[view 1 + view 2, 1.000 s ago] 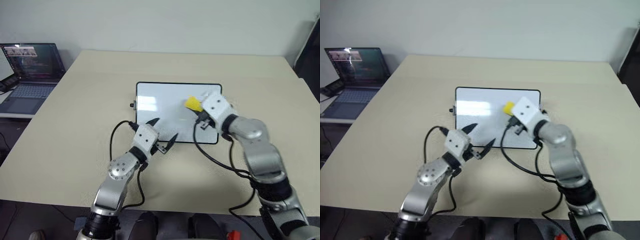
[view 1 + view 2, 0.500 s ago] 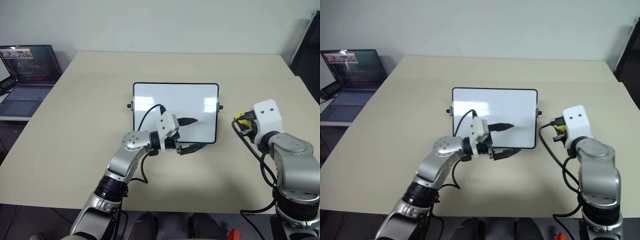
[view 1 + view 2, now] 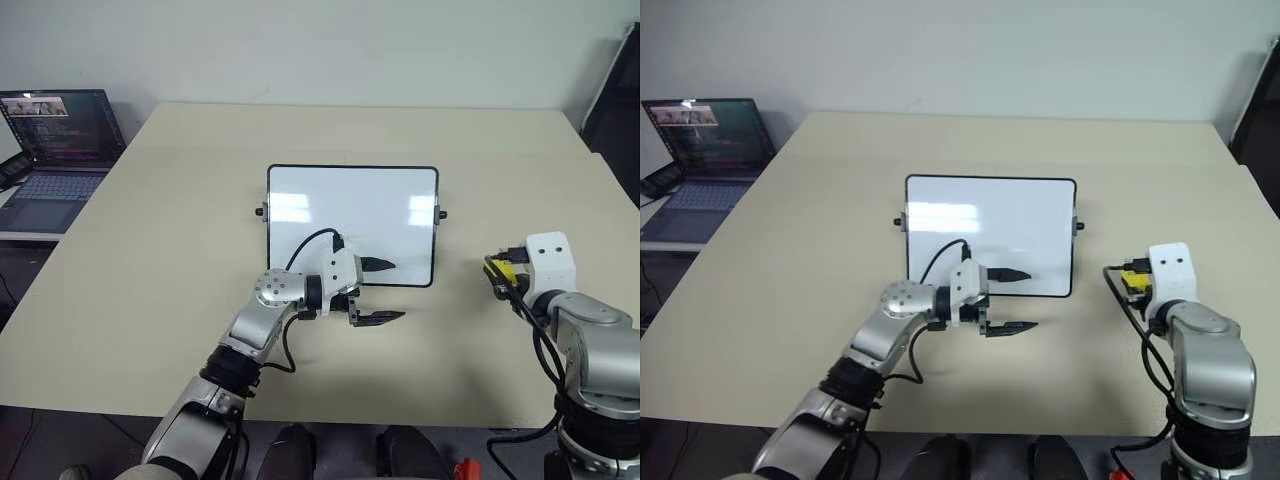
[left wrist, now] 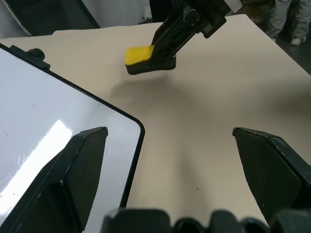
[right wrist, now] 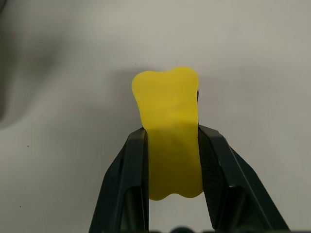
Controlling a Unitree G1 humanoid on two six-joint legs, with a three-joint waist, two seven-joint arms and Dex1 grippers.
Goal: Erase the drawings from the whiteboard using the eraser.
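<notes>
Fig.: my right gripper [image 5: 171, 160] is clamped on the eraser [image 5: 170, 131] at mid-length; block pinches to a waist, so soft, light, likely foam. It's off to the right of the whiteboard [image 3: 350, 205], above the table [image 3: 180, 200]. Left gripper [image 3: 382, 292] spread wide, empty, at board's near edge.

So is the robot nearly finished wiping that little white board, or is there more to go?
Nearly finished, it seems. The glossy white board with the thin black frame shows no red marks. The right gripper is shut on the small yellow eraser with the dark underside, over the beige table beside the board. The left gripper is open at the board's near edge. Probably only setting the eraser down remains.
</notes>
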